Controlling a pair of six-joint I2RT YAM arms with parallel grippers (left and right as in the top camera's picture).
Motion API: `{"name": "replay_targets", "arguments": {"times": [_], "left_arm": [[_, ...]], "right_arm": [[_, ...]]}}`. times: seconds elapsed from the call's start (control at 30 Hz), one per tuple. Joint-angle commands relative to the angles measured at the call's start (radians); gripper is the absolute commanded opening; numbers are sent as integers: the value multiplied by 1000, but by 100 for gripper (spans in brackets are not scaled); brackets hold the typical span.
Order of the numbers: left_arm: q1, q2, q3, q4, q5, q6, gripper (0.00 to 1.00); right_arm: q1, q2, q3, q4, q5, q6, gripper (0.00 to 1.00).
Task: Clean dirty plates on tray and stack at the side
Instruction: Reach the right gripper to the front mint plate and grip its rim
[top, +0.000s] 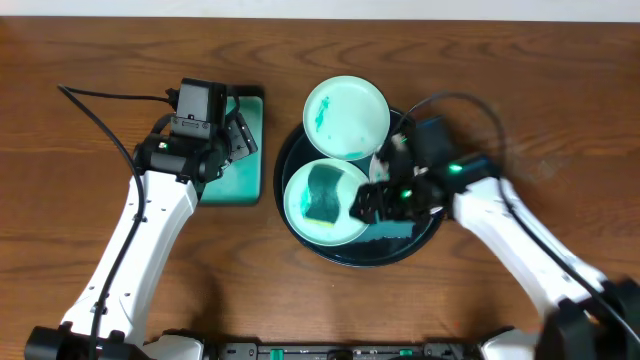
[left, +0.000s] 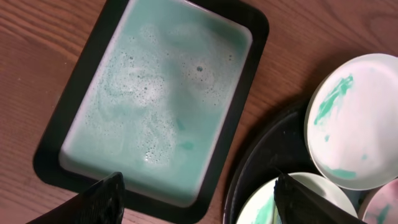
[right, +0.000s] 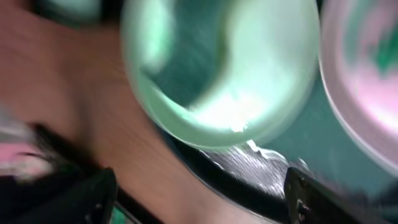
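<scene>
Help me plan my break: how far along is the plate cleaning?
Done: nothing yet; no plate is stacked beside the tray. In hand: a sponge lies on the near plate, the open right end effector at its edge. Left: the smeared far plate, then stacking.

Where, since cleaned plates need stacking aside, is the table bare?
Bare wood: the far right corner past the round tray, and front centre. Crowded: the round tray, holding plates and sponge, and the strip beside the rectangular tray.
</scene>
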Motion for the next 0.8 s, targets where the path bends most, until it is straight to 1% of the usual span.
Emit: {"name": "replay_targets", "arguments": {"times": [0.0, 0.13, 0.27, 0.57, 0.77], "left_arm": [[2, 3, 16, 0, -3, 2, 77], [2, 3, 16, 0, -3, 2, 77], [2, 3, 16, 0, -3, 2, 77], [2, 3, 16, 0, -3, 2, 77], [2, 3, 16, -1, 0, 3, 77]], "right_arm": [[27, 76, 11, -24, 135, 24, 83], [37, 134, 11, 3, 136, 23, 83], [38, 181, 11, 80, 136, 12, 84], [56, 273, 11, 188, 148, 13, 83], [56, 279, 13, 208, 271, -1, 82]]}}
